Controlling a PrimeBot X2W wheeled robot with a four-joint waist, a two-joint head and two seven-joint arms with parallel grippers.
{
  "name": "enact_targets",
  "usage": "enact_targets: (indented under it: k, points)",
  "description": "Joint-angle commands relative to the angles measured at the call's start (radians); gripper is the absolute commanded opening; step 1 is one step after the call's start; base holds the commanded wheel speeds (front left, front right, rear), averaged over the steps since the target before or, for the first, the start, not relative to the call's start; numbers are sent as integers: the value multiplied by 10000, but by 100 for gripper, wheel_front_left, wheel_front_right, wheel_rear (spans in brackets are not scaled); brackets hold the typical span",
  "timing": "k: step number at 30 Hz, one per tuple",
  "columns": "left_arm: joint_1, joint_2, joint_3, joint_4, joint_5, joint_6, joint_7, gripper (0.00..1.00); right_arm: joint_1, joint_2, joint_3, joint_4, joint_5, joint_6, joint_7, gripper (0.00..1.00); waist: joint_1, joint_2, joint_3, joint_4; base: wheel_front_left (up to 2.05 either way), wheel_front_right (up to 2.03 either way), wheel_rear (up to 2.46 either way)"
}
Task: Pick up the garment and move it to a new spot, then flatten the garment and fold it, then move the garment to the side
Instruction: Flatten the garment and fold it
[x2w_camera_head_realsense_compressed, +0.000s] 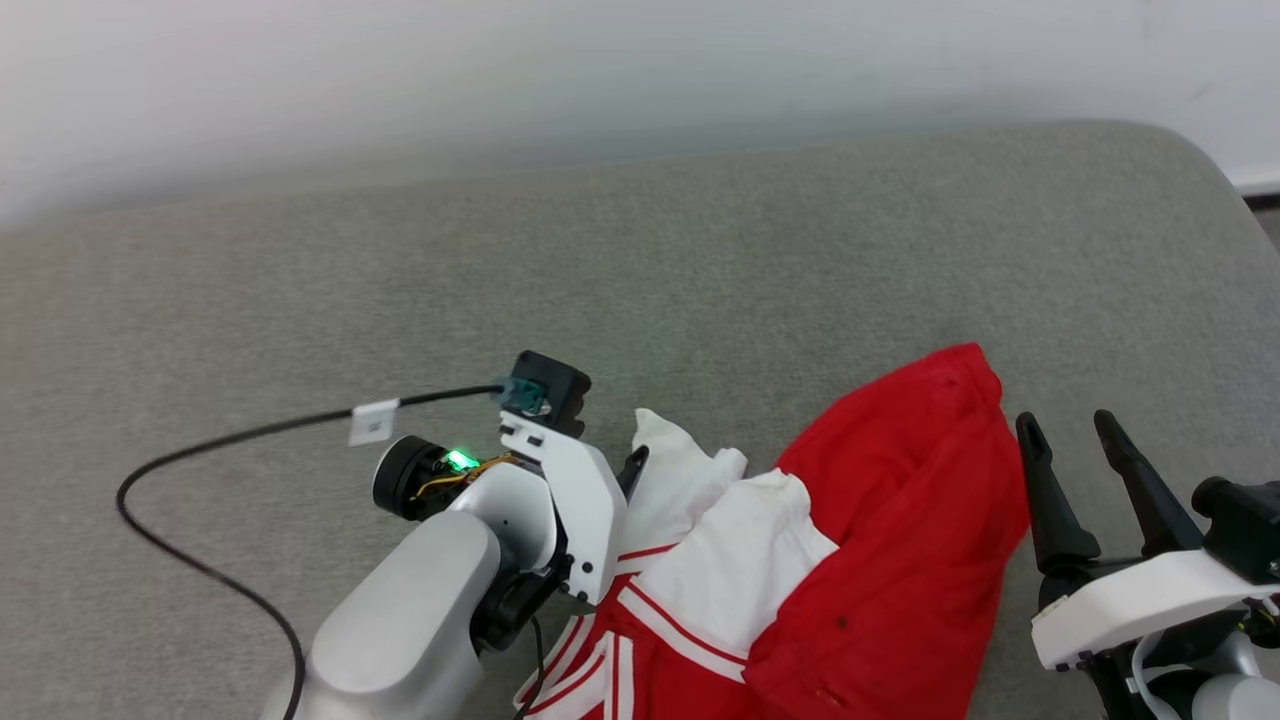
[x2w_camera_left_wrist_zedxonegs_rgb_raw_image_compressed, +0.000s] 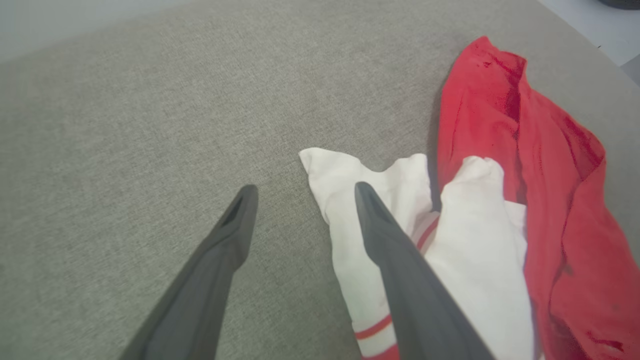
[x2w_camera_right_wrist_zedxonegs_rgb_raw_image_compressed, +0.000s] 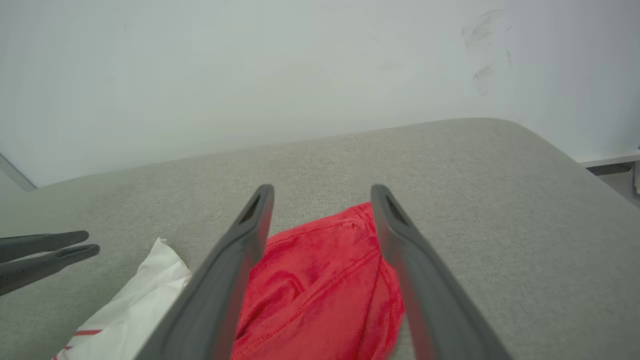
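The garment, red with white sleeves trimmed in red stripes, lies crumpled on the grey cushioned surface near its front edge. My left gripper is open well above the surface, one finger over the white sleeve and the other over bare fabric. In the head view its wrist hides most of the fingers. My right gripper stands open just right of the garment's red body, holding nothing. In the right wrist view the red cloth shows between and beyond its open fingers.
A black cable with a white tag runs left from the left wrist across the surface. A pale wall rises behind. The surface's rounded right edge drops toward the floor. The left gripper shows at the right wrist view's left edge.
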Motion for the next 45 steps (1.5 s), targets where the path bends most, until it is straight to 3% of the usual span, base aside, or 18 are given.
enact_targets:
  k: [1,11,12,13,14,15,22,26,31,36,39,43,44,45]
  points:
    - [-278,-8,-162,315,-3,-124,440,100,-161,62,36,32,20,-3,-66,100,0,0,425,-405,0,0,0]
    - [-803,-106,-1261,2077,2,-554,3331,100,-357,162,57,324,117,-3,-340,100,0,0,824,-802,0,0,0]
    - [-790,-111,-1392,2215,24,-574,3615,95,-360,176,67,360,155,-3,-347,100,0,0,831,-818,0,0,0]
    - [-761,-147,-1460,2269,23,-601,3714,46,-372,184,81,386,157,-3,-382,100,0,0,844,-827,0,0,0]
    - [-804,-189,-1453,2230,28,-578,3624,7,-388,194,97,422,166,-3,-405,100,0,0,854,-832,0,0,0]
    - [-851,-228,-1463,2197,73,-544,3515,0,-395,200,90,450,184,-3,-422,100,0,0,843,-826,0,0,0]
    - [-1350,31,-981,1111,450,-253,1753,0,-167,218,-257,531,93,-3,-359,100,0,0,473,-320,0,0,0]
    - [-1188,588,-639,263,672,242,1174,0,-23,220,-461,420,26,-3,-257,100,0,0,154,125,0,0,0]
    - [-248,1635,224,-1016,435,1217,968,0,206,226,-661,256,-86,-3,-50,100,0,0,-211,640,0,0,0]
    - [1745,2596,1517,-2029,-337,2585,819,0,465,230,-744,117,-56,-3,121,100,0,0,-429,975,0,0,0]
    - [3151,2788,2179,-2351,-961,3205,674,0,572,229,-763,52,28,-3,199,100,0,0,-490,1097,0,0,0]
    - [4385,2637,2620,-2406,-1600,3471,427,0,687,230,-832,-9,81,-3,297,100,0,0,-539,1224,0,0,0]
    - [4573,2616,2633,-2364,-1670,3459,373,5,699,228,-843,-34,84,-3,326,100,0,0,-558,1243,0,0,0]
    - [4692,2546,2677,-2312,-1788,3395,268,70,728,229,-841,-50,78,-3,361,100,0,0,-582,1255,0,0,0]
